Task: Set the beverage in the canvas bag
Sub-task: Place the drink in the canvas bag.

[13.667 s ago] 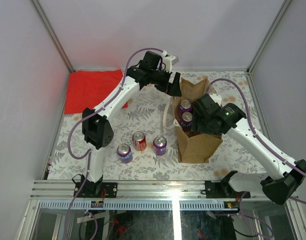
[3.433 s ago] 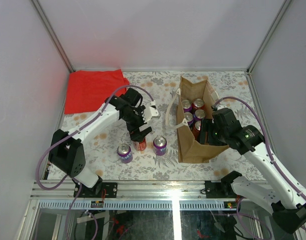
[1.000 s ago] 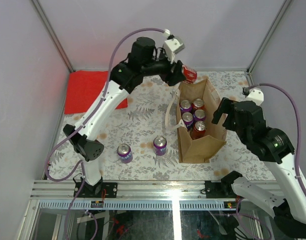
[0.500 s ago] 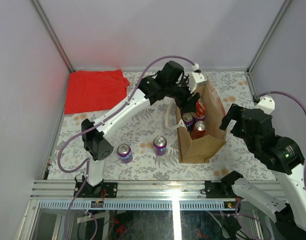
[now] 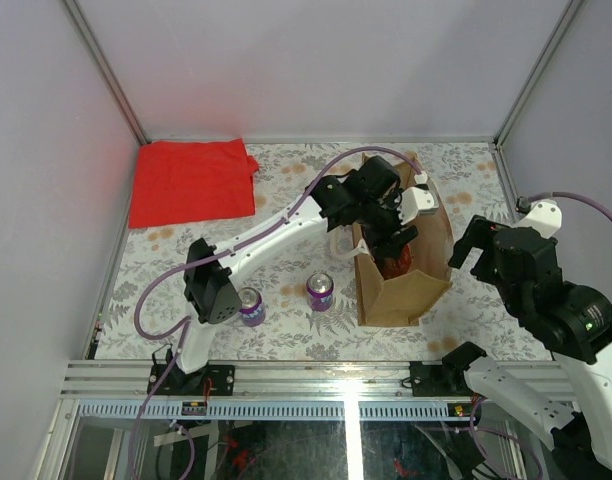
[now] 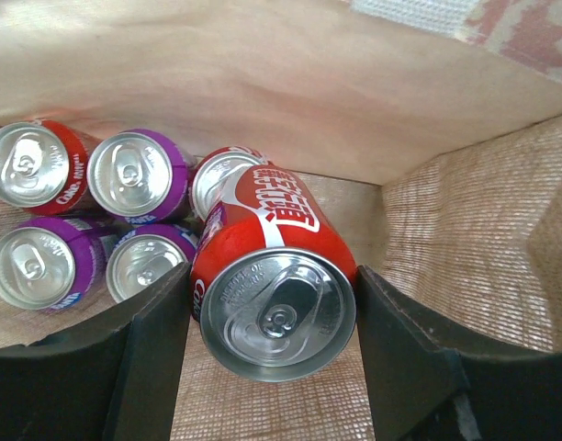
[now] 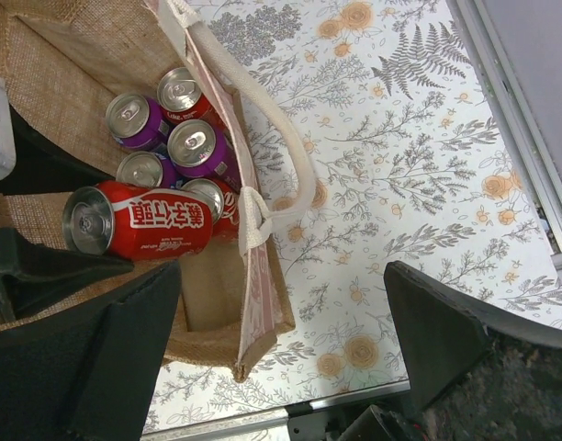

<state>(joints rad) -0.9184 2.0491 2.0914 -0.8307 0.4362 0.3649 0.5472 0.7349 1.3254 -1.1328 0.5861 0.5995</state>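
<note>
left gripper [image 6: 274, 342] clamps red can [image 6: 263, 225] (in canvas bag [image 6: 263, 83])

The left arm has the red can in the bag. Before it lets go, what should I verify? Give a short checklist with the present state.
1. Left gripper shut on the red can: ok.
2. Red can inside the canvas bag, below its rim: ok.
3. Red can upright like the standing cans: not ok, it lies sideways.
4. Bare floor under the red can: not ok, it hangs partly over the standing cans.
5. Red can already resting on something: cannot tell.
6. Right gripper open and outside the bag: ok.
</note>
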